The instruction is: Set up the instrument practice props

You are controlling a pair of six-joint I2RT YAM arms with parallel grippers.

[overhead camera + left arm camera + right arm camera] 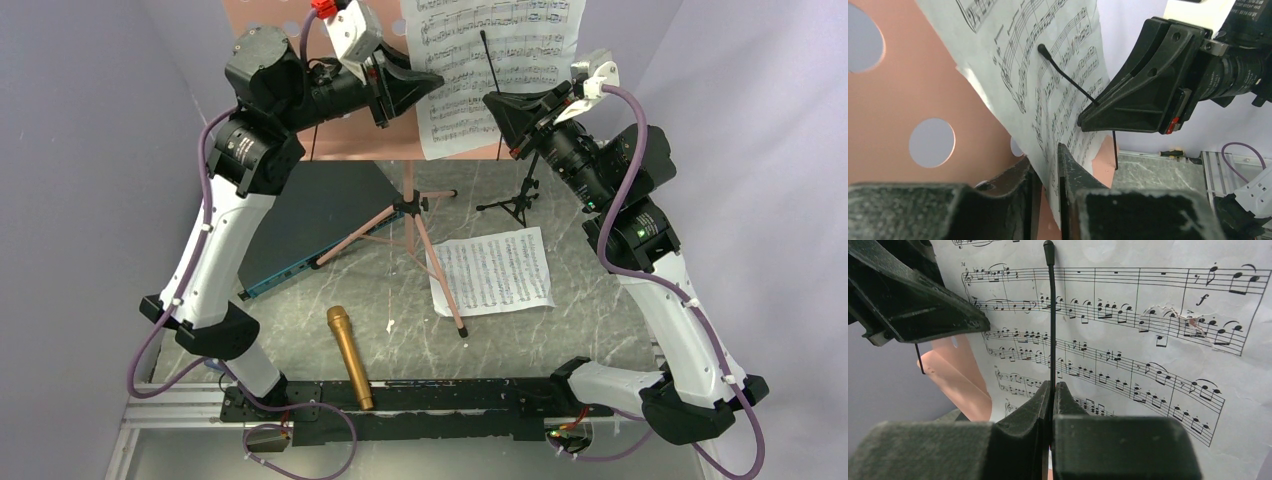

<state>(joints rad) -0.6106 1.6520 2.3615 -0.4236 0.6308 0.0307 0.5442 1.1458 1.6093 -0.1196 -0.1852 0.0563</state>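
Note:
The pink perforated music stand (pixel 350 140) stands at the back centre on tripod legs. One sheet-music page (pixel 490 70) leans on its desk. My left gripper (pixel 438 80) is just opening at that page's left edge; the left wrist view shows the page (pixel 1048 65) passing between the jaws of my left gripper (pixel 1047 152). My right gripper (pixel 492 102) is shut on a thin black wire (pixel 1052 325) lying upright across the page (pixel 1128 330). The second page (pixel 492 272) lies flat on the table. The gold microphone (pixel 350 357) lies near the front. The black tripod mic stand (pixel 515 203) stands under my right arm.
A dark flat panel with a teal edge (pixel 320 215) lies left of the stand's legs. Purple walls close in on both sides. A black rail (pixel 420 405) runs along the near edge. A small screwdriver (pixel 1173 152) lies at the table's right edge.

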